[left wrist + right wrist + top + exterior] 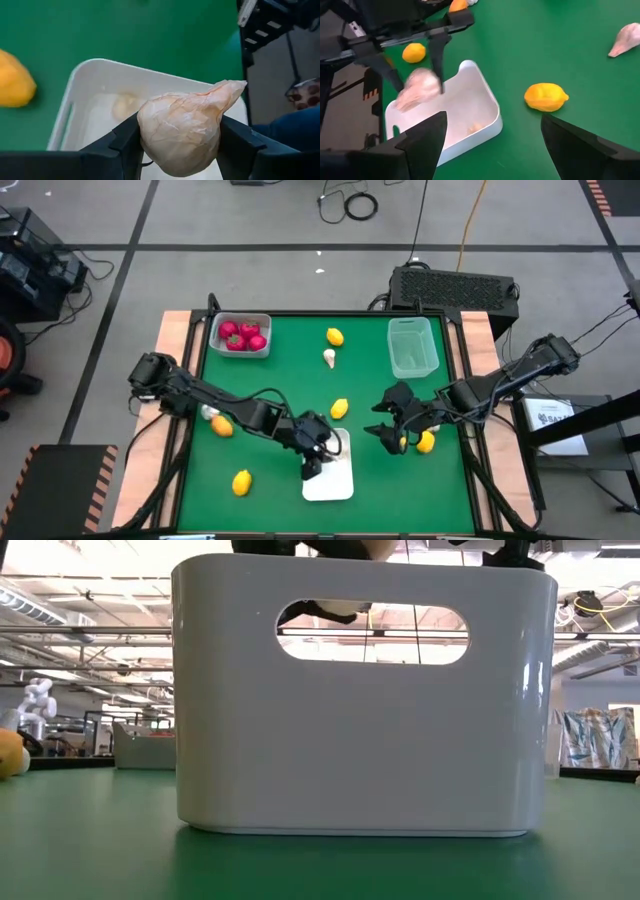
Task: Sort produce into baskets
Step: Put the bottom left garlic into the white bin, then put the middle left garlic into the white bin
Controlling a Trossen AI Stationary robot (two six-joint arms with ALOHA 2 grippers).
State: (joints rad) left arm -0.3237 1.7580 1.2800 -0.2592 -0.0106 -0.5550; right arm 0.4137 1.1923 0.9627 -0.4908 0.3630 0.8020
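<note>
Item: pale, papery garlic-like bulb (pixel 182 132), clamped in my left gripper (pixel 318 448), jaws closed on its flanks, pointed tip slanting toward the upper right of the left wrist frame. Directly below it I see the white rectangular plastic tub (pixel 340 485), lower centre of the high view; I judge a straight release would drop it in. Right gripper (pixel 385 430), jaws wide and empty, hovers just right of the tub over the green tabletop (pixel 290 380).

Grey floor (pixel 250 270) with dark tape lines and loose cables (pixel 350 202) surrounds the green table (pixel 290 380)
</note>
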